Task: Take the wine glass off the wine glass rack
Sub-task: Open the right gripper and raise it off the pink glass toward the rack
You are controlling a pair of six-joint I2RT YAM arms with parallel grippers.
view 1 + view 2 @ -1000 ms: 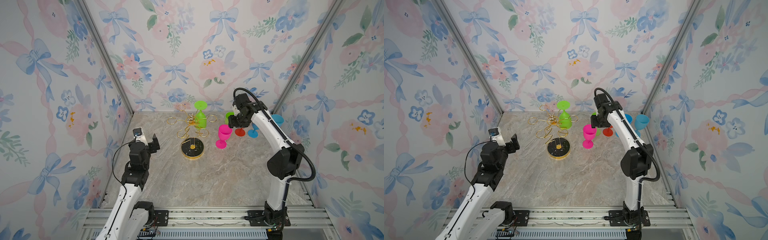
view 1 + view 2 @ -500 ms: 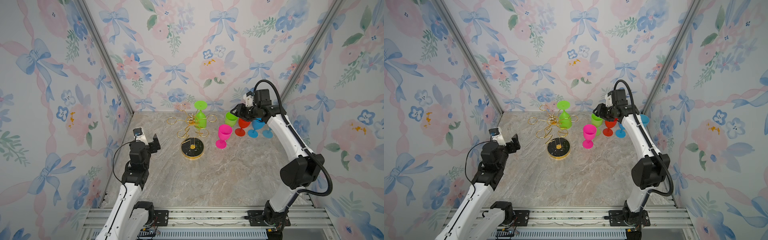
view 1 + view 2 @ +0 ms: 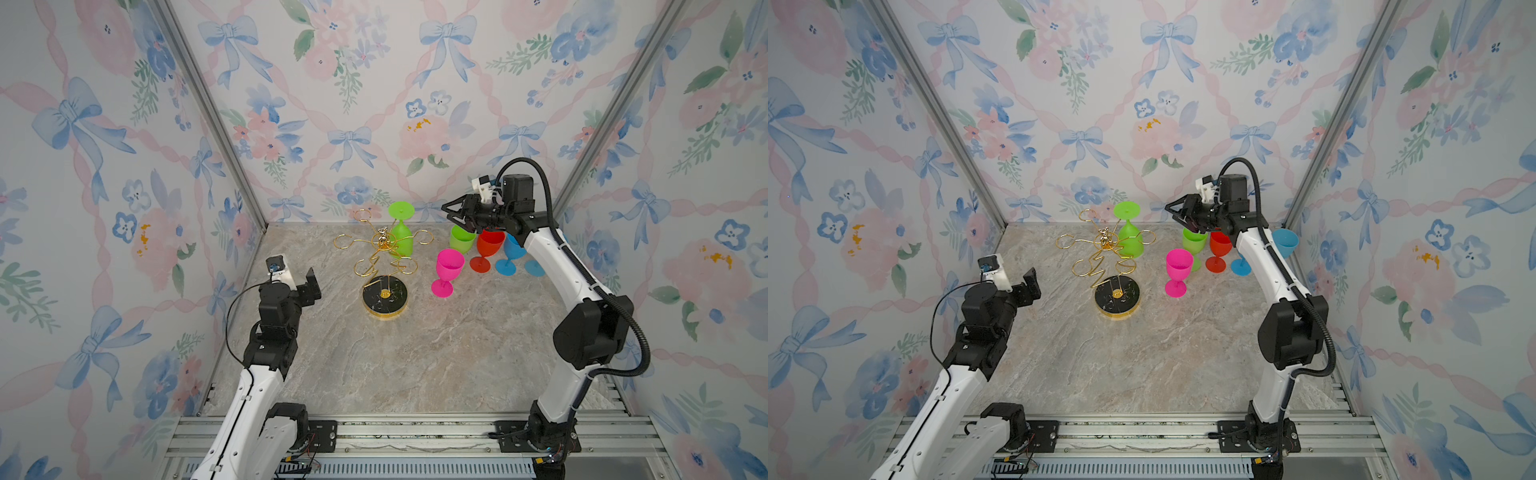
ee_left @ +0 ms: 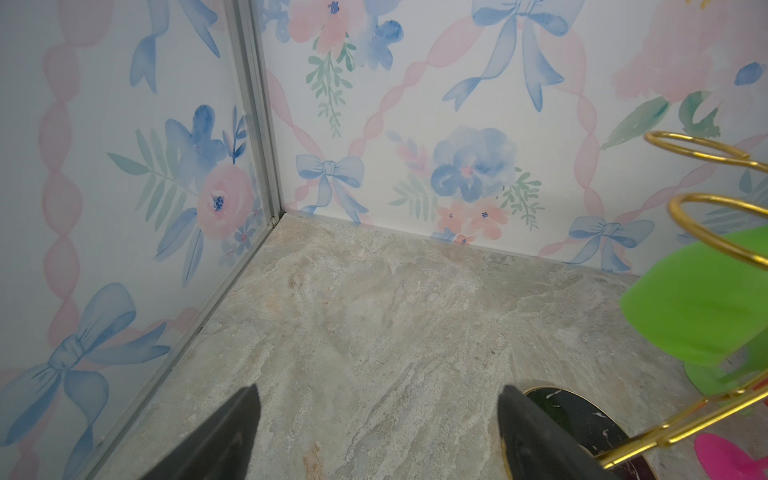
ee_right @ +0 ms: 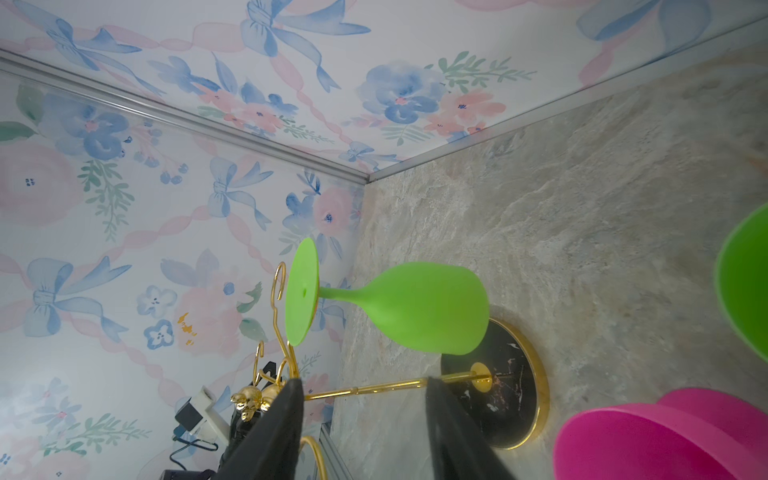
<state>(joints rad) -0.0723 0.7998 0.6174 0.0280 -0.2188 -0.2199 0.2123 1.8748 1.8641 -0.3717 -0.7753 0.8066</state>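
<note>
wine glass point(image 3: 401, 243) point(image 3: 1130, 245) is seen hanging upside down on the rack point(image 3: 374, 296) point(image 3: 1106, 297), foot up and bowl down, on an arm at the far side of the stand toward the back wall. it has not been taken off. the rack is stood on the table point(image 3: 415, 353) near the back, about mid-width, in both top views. the other ring arms that can be seen carry nothing. right gripper point(image 3: 453, 216) point(image 3: 1177, 216) is held in the air to the right of the wine glass, pointed at it and clear of it, just above a second green glass point(image 3: 461, 239) stood upright on the table. in the right wrist view the wine glass point(image 5: 419, 307) is framed ahead of the right gripper point(image 5: 363, 380). its fingers point(image 5: 286, 415) are parted, with nothing gripped between them. left gripper point(image 3: 309, 286) point(image 3: 1030, 284) is raised over the left side of the table, well apart from the rack. in the left wrist view its fingers point(image 4: 232, 428) are spread wide, nothing is held, and only bare table shows between them. the wine glass point(image 4: 698, 307) is caught at the frame edge. a pink glass point(image 3: 449, 268) is stood upright near the rack base, on its right. a red glass point(image 3: 488, 245) and a blue glass point(image 3: 512, 249) are lined up beside the second green glass, partly covered by the right arm.
</note>
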